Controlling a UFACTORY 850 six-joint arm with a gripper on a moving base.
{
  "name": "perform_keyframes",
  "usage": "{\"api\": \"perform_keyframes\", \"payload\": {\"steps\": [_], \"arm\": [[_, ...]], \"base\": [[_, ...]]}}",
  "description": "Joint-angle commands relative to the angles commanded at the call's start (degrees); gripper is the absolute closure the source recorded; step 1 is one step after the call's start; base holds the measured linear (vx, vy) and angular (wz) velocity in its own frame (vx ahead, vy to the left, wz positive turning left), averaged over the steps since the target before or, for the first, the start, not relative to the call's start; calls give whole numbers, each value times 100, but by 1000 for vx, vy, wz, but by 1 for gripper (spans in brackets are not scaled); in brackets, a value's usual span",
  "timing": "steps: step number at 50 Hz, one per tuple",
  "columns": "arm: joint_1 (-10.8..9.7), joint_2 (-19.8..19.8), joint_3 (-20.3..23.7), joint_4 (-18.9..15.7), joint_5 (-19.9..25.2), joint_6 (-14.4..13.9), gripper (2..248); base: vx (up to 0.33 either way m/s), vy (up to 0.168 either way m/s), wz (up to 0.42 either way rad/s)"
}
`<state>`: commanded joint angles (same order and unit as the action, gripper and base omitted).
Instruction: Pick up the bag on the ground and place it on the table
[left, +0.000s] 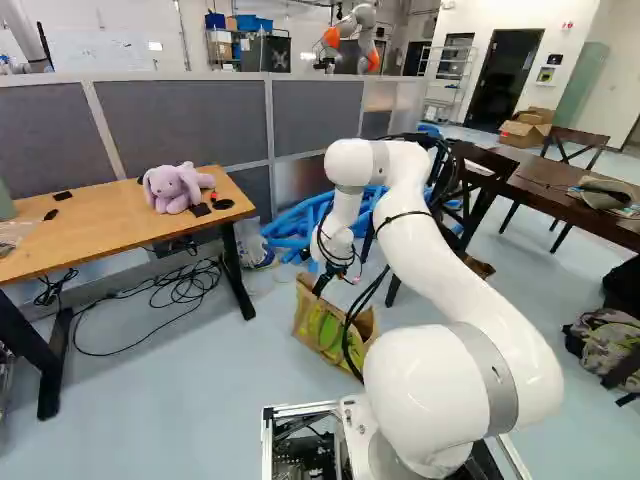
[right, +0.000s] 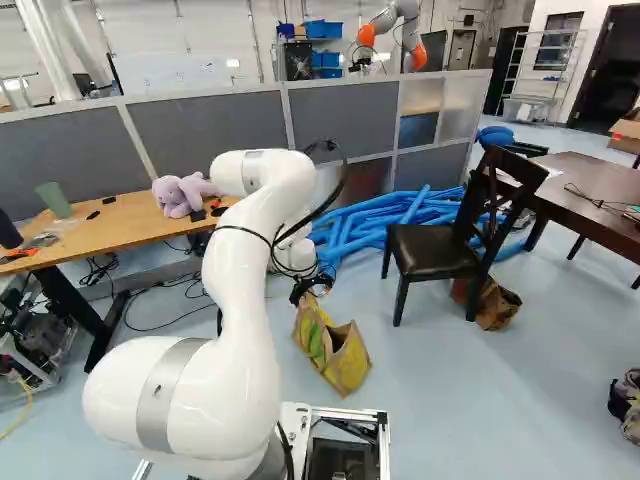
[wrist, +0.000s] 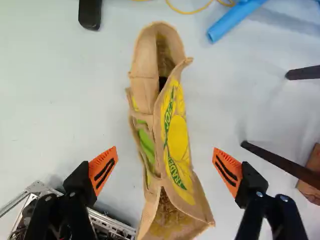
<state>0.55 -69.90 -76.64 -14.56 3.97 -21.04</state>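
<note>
Lining up above the cloth bag (left: 318, 325) is looking like the step in hand, with lowering and gripping yet to do. At the left, the light wooden table (left: 100, 215) is standing well above the floor and carrying a plush rabbit (left: 172, 188). In the middle, the bag is resting on the floor, just beyond the near base frame (wrist: 110, 224), its mouth facing up and its walls sagging inward. Over it the gripper (wrist: 165, 151) is hovering with its fingers spread wide and holding nothing; one orange pad (wrist: 103, 170) is facing the bag from the base's side, the other from the chair's side.

The fingers are pointing across the bag's narrow width, so a straight descent is probably suiting it best, each finger passing outside a wall. Closing gently below the rim is likely gathering both walls; pinching one loose handle is risking a tilt. Going too low is risking the floor, and drifting nearer is risking the frame.

Farther right, blue tubes (right: 380, 220) are lying at the far side, and a chair (right: 430, 250) is standing before the dark table (right: 590, 180). The task is leaving open which table it is meaning.
</note>
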Motion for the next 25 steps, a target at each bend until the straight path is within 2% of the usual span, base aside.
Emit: {"api": "perform_keyframes", "payload": {"steps": [25], "arm": [[0, -530, -438, -1, -300, -4, 3]], "base": [[0, 0, 0]]}}
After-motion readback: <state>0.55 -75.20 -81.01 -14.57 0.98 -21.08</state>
